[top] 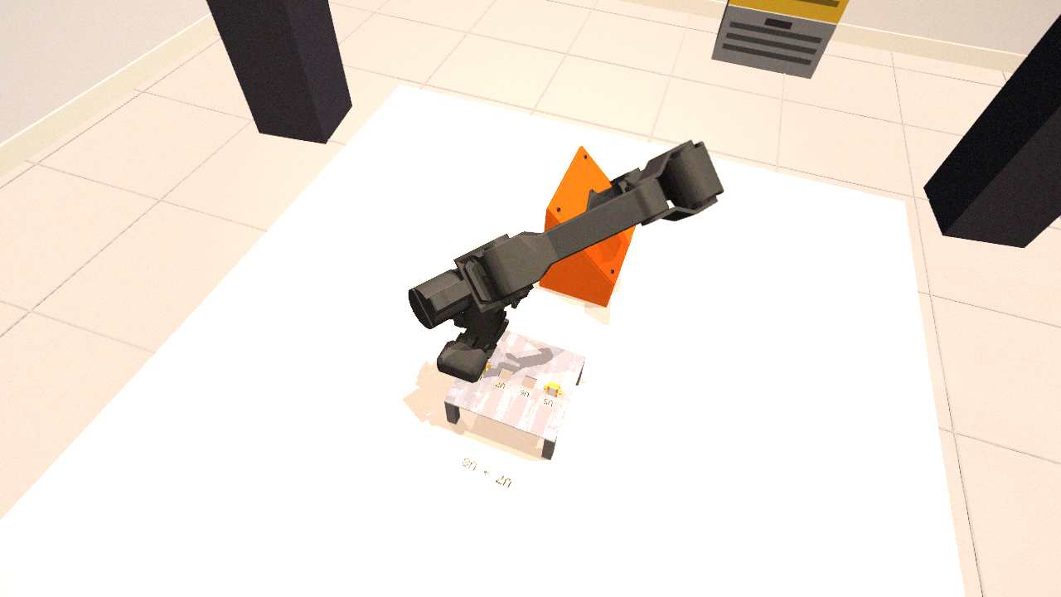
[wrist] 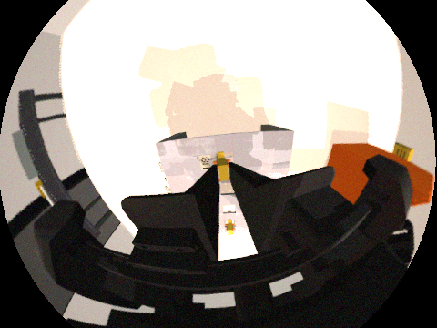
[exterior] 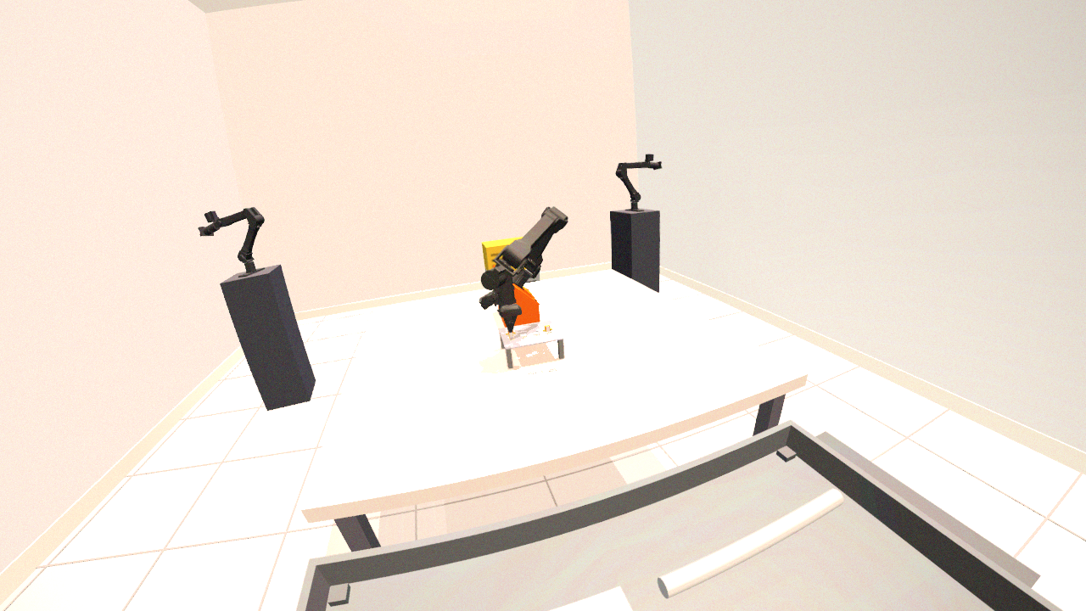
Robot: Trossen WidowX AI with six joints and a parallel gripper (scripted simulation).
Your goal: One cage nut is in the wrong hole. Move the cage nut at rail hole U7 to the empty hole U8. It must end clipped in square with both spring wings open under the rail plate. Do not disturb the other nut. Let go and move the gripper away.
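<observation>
Yellow cage nut (wrist: 223, 169) is clamped between the fingertips of the gripper (exterior: 511, 331) (wrist: 224, 175), apparently at U8, seating unclear; "U7", "U6" and "U5" are read rightward on the rail plate (top: 519, 412) (exterior: 535, 339) (wrist: 273, 152), "U7 + U8" on the table (top: 704, 445) (exterior: 607, 410) (wrist: 291, 55).

On the rail plate (top: 511, 410) (wrist: 278, 146), just below the middle of the top view, the printed labels "U7" (top: 500, 385), "U6" (top: 524, 393) and "U5" (top: 548, 402) appear upside down, from left to right. Below the plate, at the lower middle of that frame, the white table top (top: 667, 475) bears upside-down lettering (top: 486, 473) with "U8" at left, a small mark between, and "U7" at right.
</observation>
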